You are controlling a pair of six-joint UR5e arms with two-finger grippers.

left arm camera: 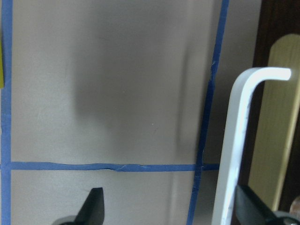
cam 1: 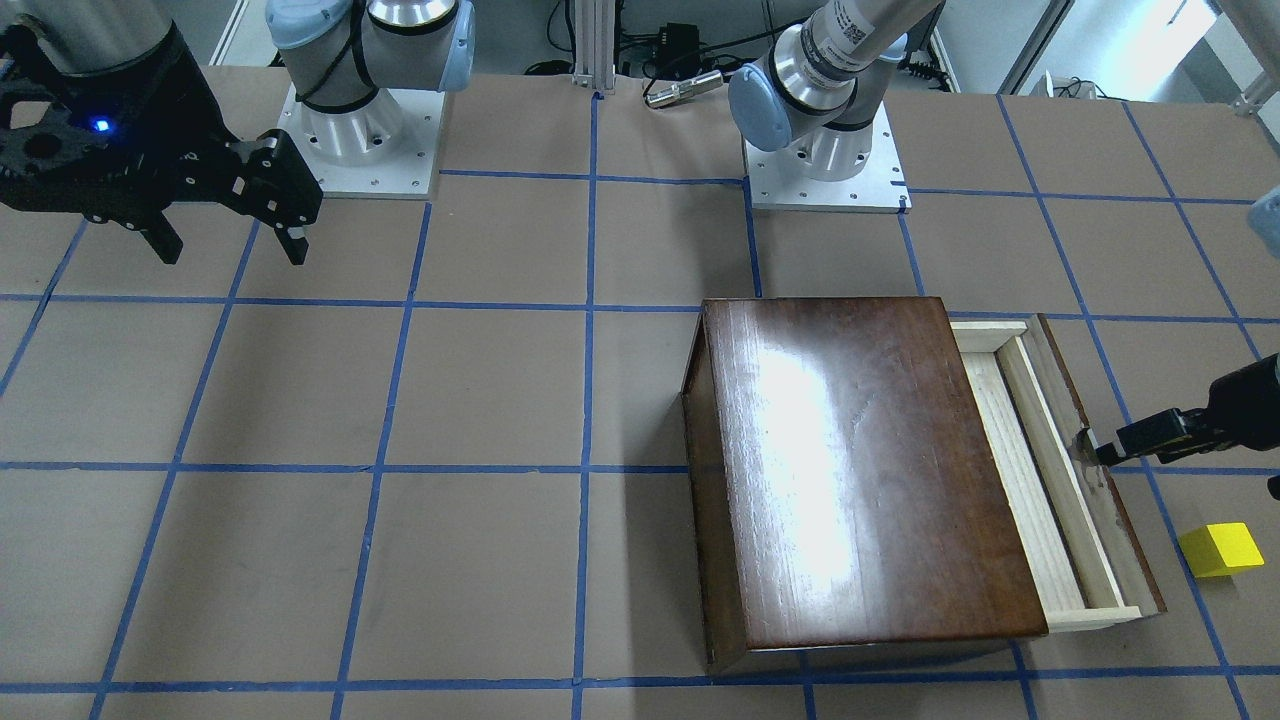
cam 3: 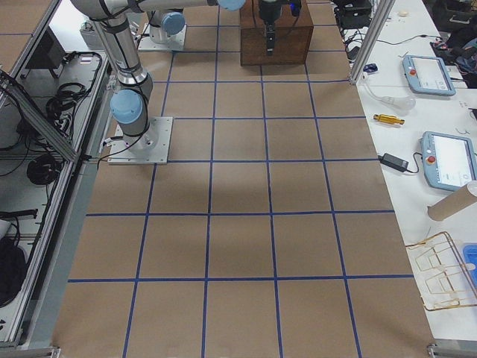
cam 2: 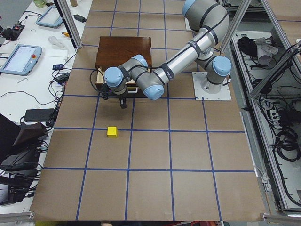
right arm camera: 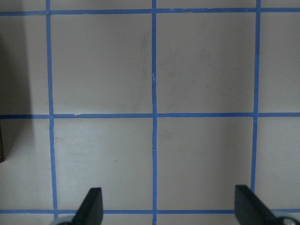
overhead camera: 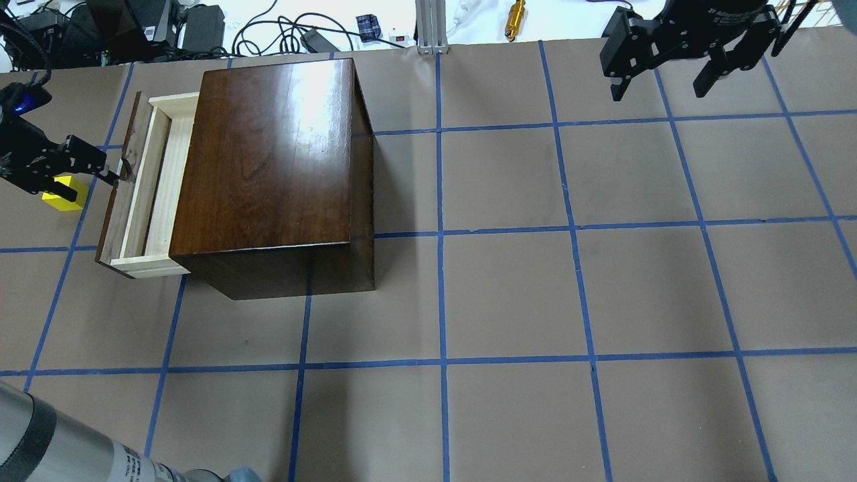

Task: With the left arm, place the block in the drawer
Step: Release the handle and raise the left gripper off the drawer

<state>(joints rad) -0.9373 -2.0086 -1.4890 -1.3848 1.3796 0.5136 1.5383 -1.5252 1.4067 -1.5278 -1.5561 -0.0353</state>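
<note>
The yellow block lies on the table beside the drawer front; it also shows in the overhead view and the exterior left view. The drawer stands pulled partly out of the dark-brown box, and its pale tray holds nothing. My left gripper is at the drawer's front panel, by the handle. In the left wrist view its fingers are wide apart, with the handle close to one finger. My right gripper is open and empty, high and far from the box.
The table is brown paper with a blue tape grid. The arm bases stand at the robot's edge. Cables and small tools lie past the far edge. The block lies partly under my left gripper in the overhead view.
</note>
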